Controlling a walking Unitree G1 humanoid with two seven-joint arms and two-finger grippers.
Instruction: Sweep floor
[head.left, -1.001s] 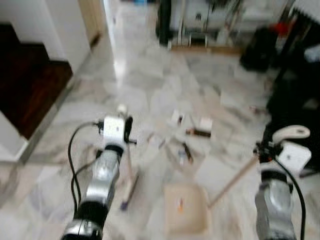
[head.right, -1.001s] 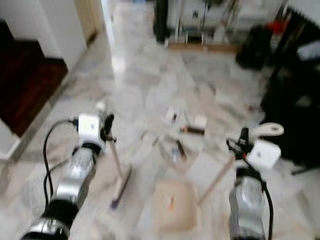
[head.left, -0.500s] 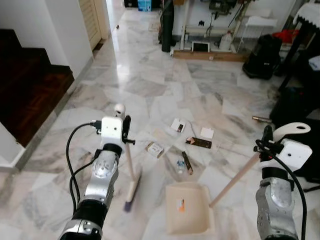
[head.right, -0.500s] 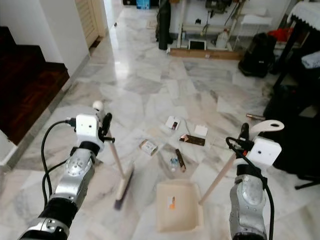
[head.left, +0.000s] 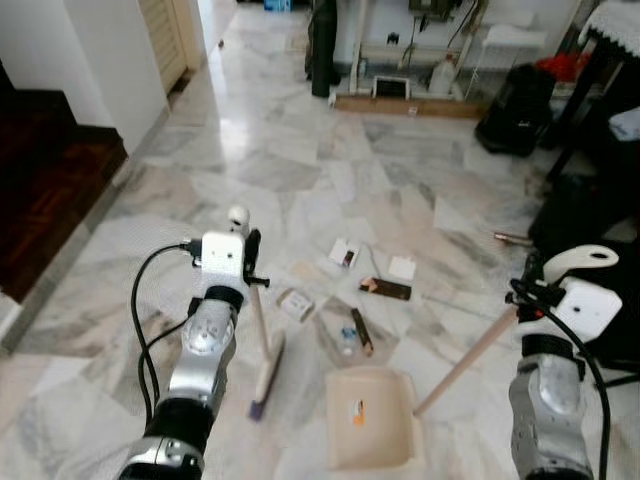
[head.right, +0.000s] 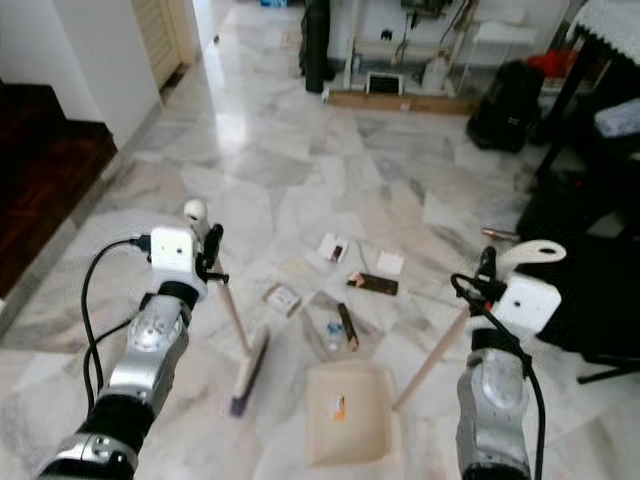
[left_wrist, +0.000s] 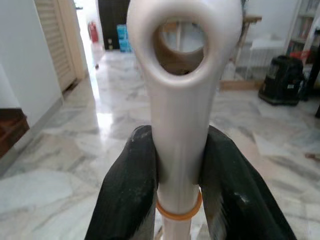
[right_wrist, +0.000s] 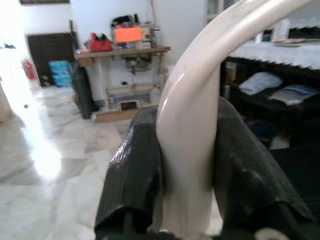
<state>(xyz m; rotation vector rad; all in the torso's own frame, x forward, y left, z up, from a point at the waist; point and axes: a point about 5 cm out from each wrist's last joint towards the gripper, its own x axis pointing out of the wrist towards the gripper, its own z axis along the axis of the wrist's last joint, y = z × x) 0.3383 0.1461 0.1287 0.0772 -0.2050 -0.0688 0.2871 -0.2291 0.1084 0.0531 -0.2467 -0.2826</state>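
My left gripper (head.left: 249, 252) is shut on the cream handle of a small broom (head.left: 263, 340); its brush head (head.left: 266, 378) rests on the marble floor. In the left wrist view the black fingers (left_wrist: 131, 185) clamp the broom handle (left_wrist: 180, 115) below its hanging loop. My right gripper (head.left: 533, 280) is shut on the long handle (head.left: 470, 360) of a cream dustpan (head.left: 368, 418), which lies on the floor between my arms. Litter lies just beyond the pan: a small bottle (head.left: 347, 336), a dark stick (head.left: 361, 331), a brown wrapper (head.left: 386, 289), and small boxes (head.left: 295, 303) (head.left: 344, 254).
Dark wooden steps (head.left: 50, 200) and a white wall corner (head.left: 115, 60) stand on the left. A black bag (head.left: 515, 110), dark furniture (head.left: 600, 170) and a table with clutter (head.left: 400, 60) line the far and right sides. Marble floor (head.left: 280, 170) stretches ahead.
The whole view has shifted and sharpened from the blur a second ago as the camera moved; the litter sits slightly nearer. Both grippers keep their hold on broom and dustpan.
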